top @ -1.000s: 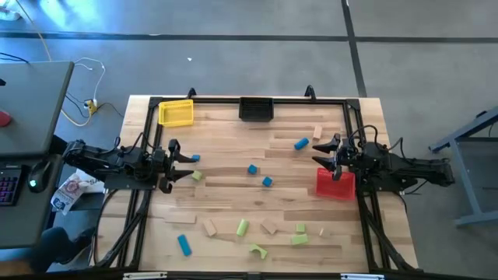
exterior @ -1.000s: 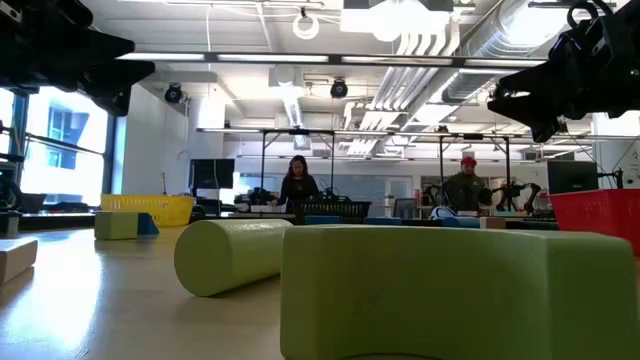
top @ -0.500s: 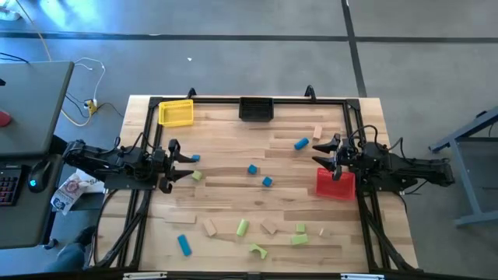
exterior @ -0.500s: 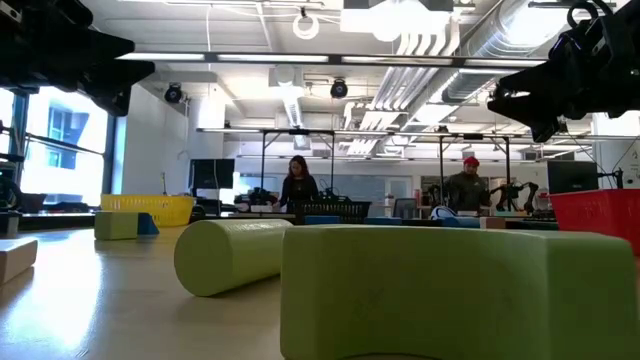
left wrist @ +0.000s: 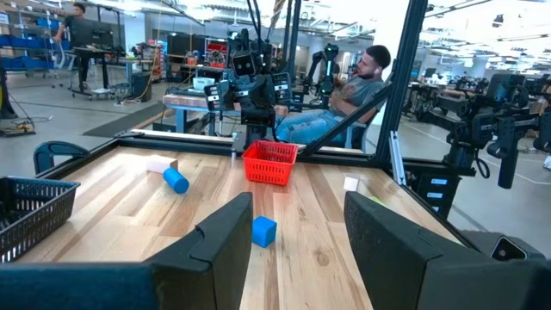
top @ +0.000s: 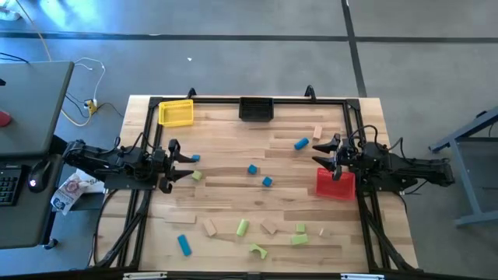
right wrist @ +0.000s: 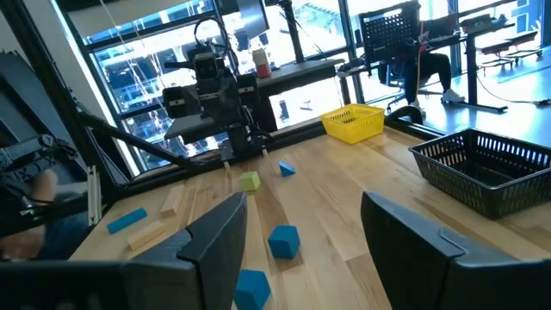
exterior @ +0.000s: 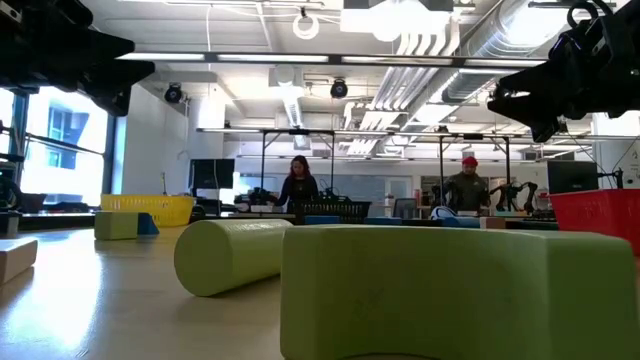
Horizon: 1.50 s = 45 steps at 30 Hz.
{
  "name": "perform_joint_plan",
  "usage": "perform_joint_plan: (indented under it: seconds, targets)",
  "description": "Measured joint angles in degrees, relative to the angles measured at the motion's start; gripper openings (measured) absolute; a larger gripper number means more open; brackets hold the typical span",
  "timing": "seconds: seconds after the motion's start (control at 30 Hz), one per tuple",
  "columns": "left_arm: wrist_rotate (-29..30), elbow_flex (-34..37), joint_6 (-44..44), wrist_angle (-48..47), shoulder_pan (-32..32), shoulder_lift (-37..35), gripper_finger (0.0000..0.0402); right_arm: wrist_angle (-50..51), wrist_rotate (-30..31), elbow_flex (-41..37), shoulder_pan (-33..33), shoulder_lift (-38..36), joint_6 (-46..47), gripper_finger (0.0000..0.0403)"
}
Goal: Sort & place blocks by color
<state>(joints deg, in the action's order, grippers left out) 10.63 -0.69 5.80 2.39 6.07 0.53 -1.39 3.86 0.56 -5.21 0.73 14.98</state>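
Blocks lie scattered on the wooden table: two blue cubes point(top: 253, 169) point(top: 267, 181) in the middle, a blue cylinder point(top: 301, 143) and a tan block point(top: 317, 132) toward the far right. Green, tan and blue pieces sit along the near edge, among them a green cylinder point(top: 242, 227), a green arch point(top: 257, 250) and a blue bar point(top: 184, 244). My left gripper point(top: 189, 166) hangs open above the table's left side, with a small blue block point(top: 194, 158) and a green block point(top: 198, 176) near its fingertips. My right gripper point(top: 317, 153) hangs open on the right, near the blue cylinder. Both hold nothing.
A yellow bin point(top: 176, 113) stands at the far left corner, a black bin point(top: 256, 108) at the middle of the far edge, and a red bin point(top: 335, 183) beside my right arm. A black frame point(top: 346, 117) borders the table. People sit in the room beyond.
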Motion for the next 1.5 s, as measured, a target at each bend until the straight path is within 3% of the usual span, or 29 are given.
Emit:
perform_joint_plan:
  seconds: [1.5]
  targets:
    - [-0.07, 0.0, 3.04, 1.34, 0.0, -0.02, 0.0172, 0.0, 0.0, 0.0, 0.02, 0.02, 0.0, 0.0216]
